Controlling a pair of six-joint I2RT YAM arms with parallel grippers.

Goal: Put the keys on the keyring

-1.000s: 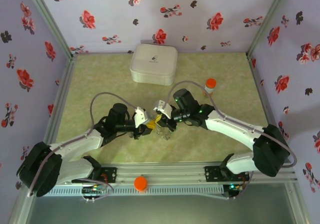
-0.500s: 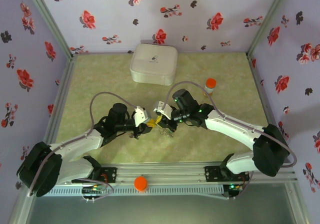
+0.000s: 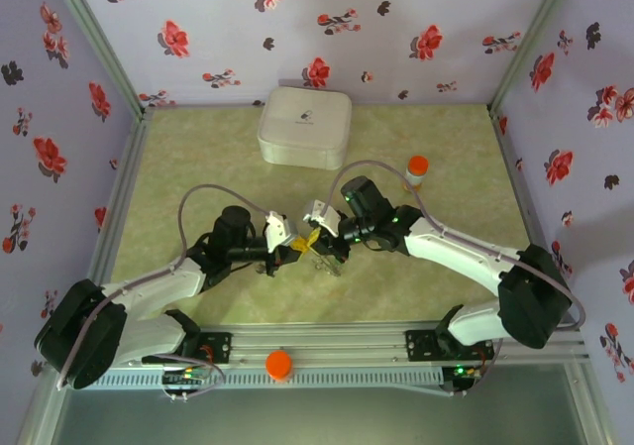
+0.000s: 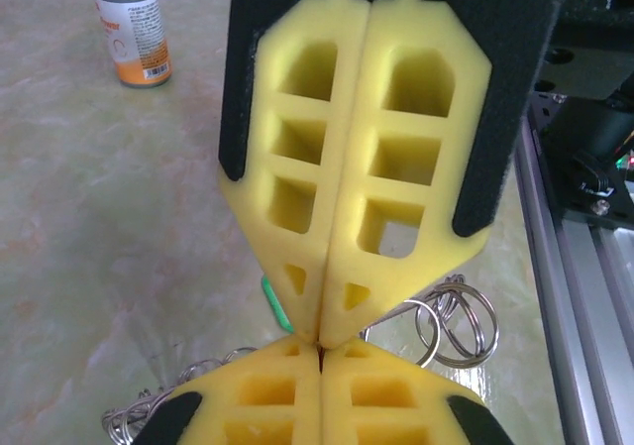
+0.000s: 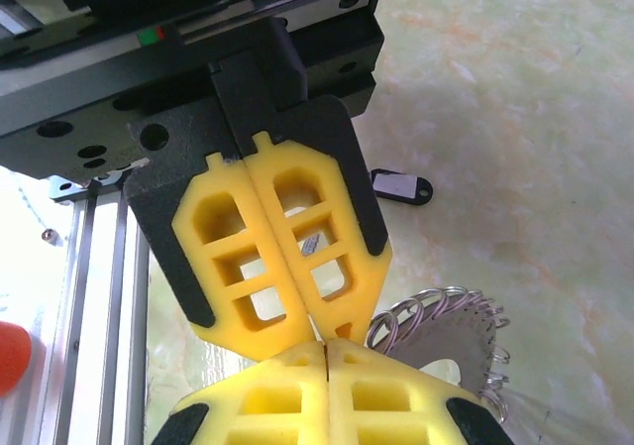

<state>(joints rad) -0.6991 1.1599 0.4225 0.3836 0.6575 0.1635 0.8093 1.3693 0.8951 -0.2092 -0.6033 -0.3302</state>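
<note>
**Top external view.** The left gripper (image 3: 289, 249) and the right gripper (image 3: 309, 239) are being held tip to tip over the middle of the table (image 3: 198, 167). A second ago the left jaws were slightly parted. They are now being pressed together, while the right jaws are being kept shut throughout. This is being read as a fresh pinch attempted at the keys, though whether anything is caught cannot be told here. One white case (image 3: 304, 126) and one orange-capped bottle (image 3: 417, 170) are being left well apart, towards the back.

**Left wrist view.** Both pairs of yellow foam fingers (image 4: 297, 167) are being shown closed, with their tips touching. One green tab (image 4: 276, 306) is being glimpsed just beside the meeting point, and whether it is being pinched cannot be told. Interlinked wire loops (image 4: 458, 321) are hanging near, above the table.

**Right wrist view.** One keyring (image 5: 451, 338) is being held up at the fingertips. One dark key (image 5: 401, 185) is lying apart from it on the table, not yet threaded.

**Count.** Two grippers, two keys, one keyring.
</note>
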